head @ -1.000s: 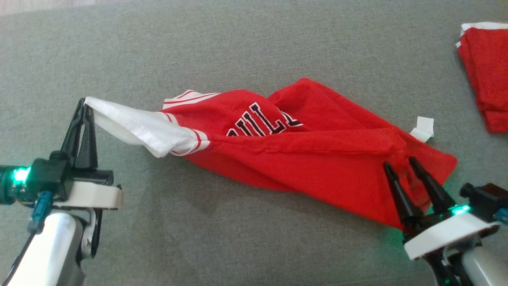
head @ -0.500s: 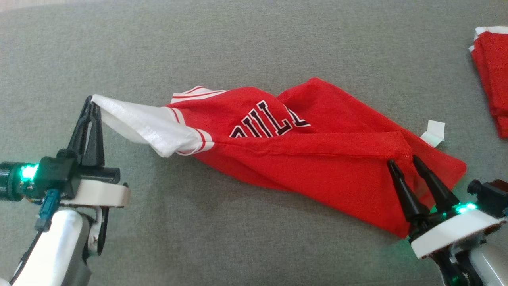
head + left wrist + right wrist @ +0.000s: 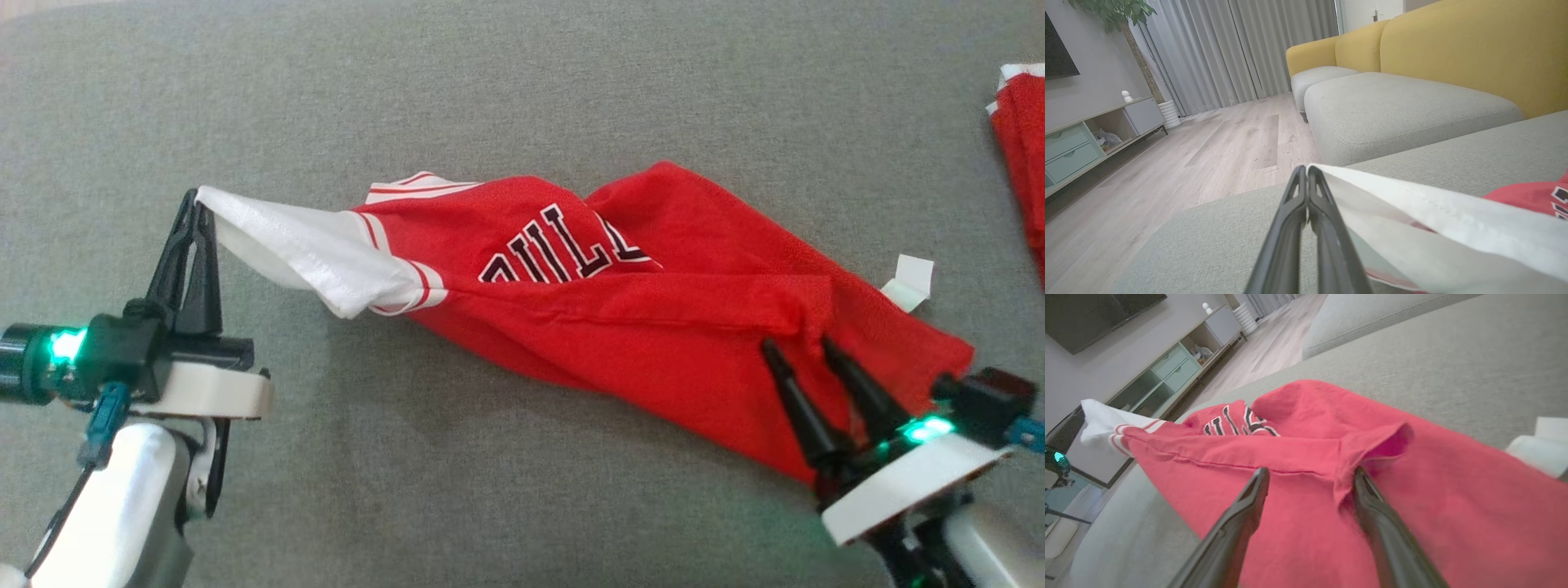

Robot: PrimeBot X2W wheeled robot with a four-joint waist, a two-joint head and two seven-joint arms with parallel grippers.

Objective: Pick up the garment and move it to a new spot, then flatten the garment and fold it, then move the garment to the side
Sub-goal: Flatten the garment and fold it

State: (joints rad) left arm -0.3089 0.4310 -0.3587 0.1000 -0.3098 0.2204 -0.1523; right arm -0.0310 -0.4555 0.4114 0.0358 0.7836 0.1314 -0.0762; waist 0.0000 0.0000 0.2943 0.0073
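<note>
The jersey (image 3: 653,327) is lying crumpled across the grey sofa (image 3: 490,98). The left gripper (image 3: 196,200) is holding the jersey's white end lifted, its jaws clenched on the cloth. The right gripper (image 3: 797,343) is sitting at the jersey's opposite, red end, jaws released and straddling a raised fold. A white tag (image 3: 910,282) is sticking out beside that end.

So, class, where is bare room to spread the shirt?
Bare grey cushion runs above the red shirt, and below it between the left gripper and right gripper. Crowded at the right edge by the other red cloth.
</note>
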